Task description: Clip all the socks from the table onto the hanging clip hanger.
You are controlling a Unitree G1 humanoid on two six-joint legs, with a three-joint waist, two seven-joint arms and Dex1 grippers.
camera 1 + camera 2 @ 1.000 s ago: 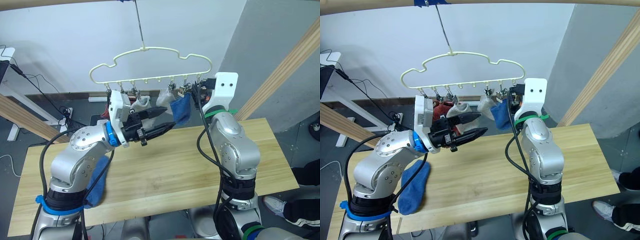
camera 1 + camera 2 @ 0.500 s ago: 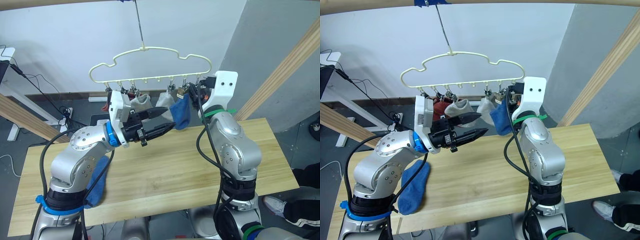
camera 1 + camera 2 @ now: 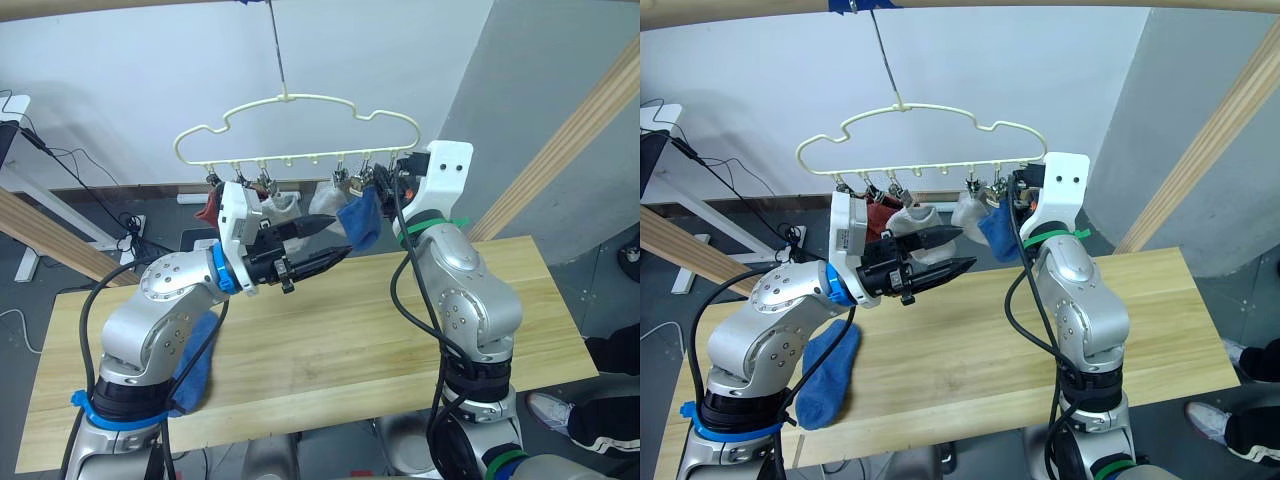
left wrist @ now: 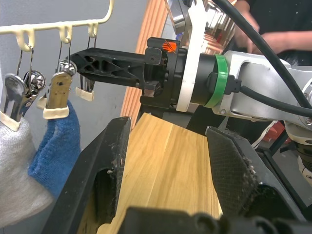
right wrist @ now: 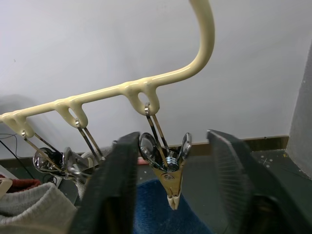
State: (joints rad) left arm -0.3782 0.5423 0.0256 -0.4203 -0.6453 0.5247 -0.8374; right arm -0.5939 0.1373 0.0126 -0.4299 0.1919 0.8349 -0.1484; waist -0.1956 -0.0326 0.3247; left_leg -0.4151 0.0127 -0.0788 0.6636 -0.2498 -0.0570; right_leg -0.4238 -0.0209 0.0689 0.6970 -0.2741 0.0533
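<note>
The cream clip hanger (image 3: 300, 100) hangs by its hook above the far edge of the table (image 3: 330, 340). From its clips hang two dark red socks (image 3: 208, 208), two light grey socks (image 3: 283, 205) and a blue sock (image 3: 362, 220). Another blue sock (image 3: 825, 375) lies on the table's left part, partly under my left arm. My left gripper (image 3: 340, 237) is open and holds nothing, just in front of the hanging socks. My right gripper (image 5: 171, 139) is open at the hanger's right end, with its fingers on either side of a metal clip (image 5: 168, 178) that holds no sock.
A wooden rail (image 3: 100, 5) with blue tape carries the hanger's hook. Slanted wooden beams stand at the right (image 3: 560, 150) and the left (image 3: 40, 235). A person's leg and shoe (image 3: 600, 420) are beside the table's right end. Cables lie on the floor at the far left.
The hanger and its socks have swung slightly to the left. My right gripper has followed the end clip a little leftward. My left arm has hardly moved.
</note>
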